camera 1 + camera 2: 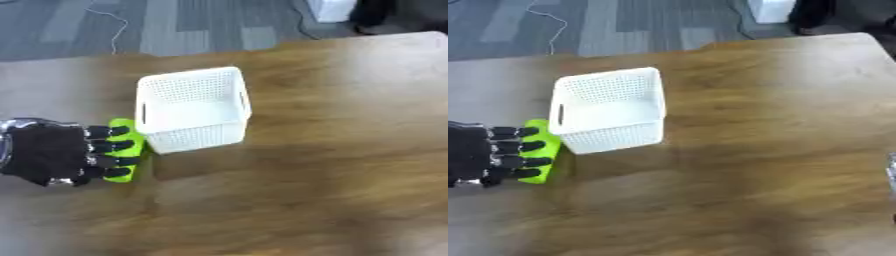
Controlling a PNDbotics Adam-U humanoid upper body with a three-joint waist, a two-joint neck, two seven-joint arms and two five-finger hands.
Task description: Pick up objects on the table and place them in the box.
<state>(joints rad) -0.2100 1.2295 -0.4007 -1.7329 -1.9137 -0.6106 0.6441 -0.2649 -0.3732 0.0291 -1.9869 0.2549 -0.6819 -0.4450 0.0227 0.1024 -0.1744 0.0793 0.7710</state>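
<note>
Green block [124,150] on desk [332,165], left hand [52,152] fingers spread over it, beside white box [191,107]. Box empty; lift and placing remain.

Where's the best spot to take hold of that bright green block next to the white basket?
Probably its long sides, coming from above and the left, as the left hand does: the green block lies flat, and the white basket blocks its right side.

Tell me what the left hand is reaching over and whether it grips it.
The left hand has its fingers spread over a bright green object beside the white basket, not gripping it. What the object is cannot be told.
</note>
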